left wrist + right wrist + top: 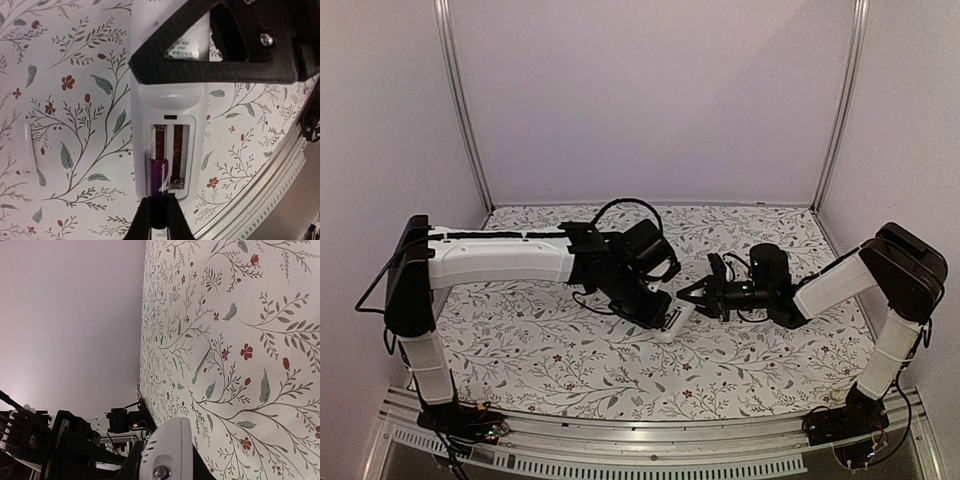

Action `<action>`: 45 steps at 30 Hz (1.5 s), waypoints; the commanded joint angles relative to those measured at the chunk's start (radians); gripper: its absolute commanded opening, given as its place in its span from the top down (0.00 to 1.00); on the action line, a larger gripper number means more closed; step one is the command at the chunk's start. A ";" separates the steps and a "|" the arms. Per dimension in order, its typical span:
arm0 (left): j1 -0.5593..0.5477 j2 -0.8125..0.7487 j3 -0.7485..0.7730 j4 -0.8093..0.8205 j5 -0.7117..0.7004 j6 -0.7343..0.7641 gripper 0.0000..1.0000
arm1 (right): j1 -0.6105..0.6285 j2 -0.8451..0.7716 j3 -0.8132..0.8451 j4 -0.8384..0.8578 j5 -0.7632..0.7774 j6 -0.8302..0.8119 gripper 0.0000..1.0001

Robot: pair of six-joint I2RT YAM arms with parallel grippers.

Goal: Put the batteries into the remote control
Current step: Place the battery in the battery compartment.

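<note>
The white remote control (167, 102) is held back-up above the table with its battery compartment (184, 125) open. My left gripper (159, 201) is shut on a dark purple battery (159, 172), whose far end sits in the left slot. The right slot shows only its spring (176, 184). The second battery is out of view. My right gripper (215, 65) is shut on the remote's far end; in the right wrist view (167, 462) the remote's white end (167, 445) fills its jaws. From above, both grippers (660, 303) (700, 293) meet at the remote (677, 320).
A small white cover piece (201, 354) lies loose on the floral table cloth (260, 315); it also shows faintly in the left wrist view (25, 147). The metal front rail (270, 200) runs along the near edge of the table. Pale walls enclose the table.
</note>
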 commanded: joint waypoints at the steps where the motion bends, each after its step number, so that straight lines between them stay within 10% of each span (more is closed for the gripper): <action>1: -0.017 0.025 0.020 -0.004 -0.010 -0.009 1.00 | 0.012 -0.020 0.025 0.037 0.010 0.025 1.00; 45: -0.020 0.047 0.026 0.030 -0.151 -0.001 0.82 | 0.035 0.065 0.023 0.221 -0.013 0.149 1.00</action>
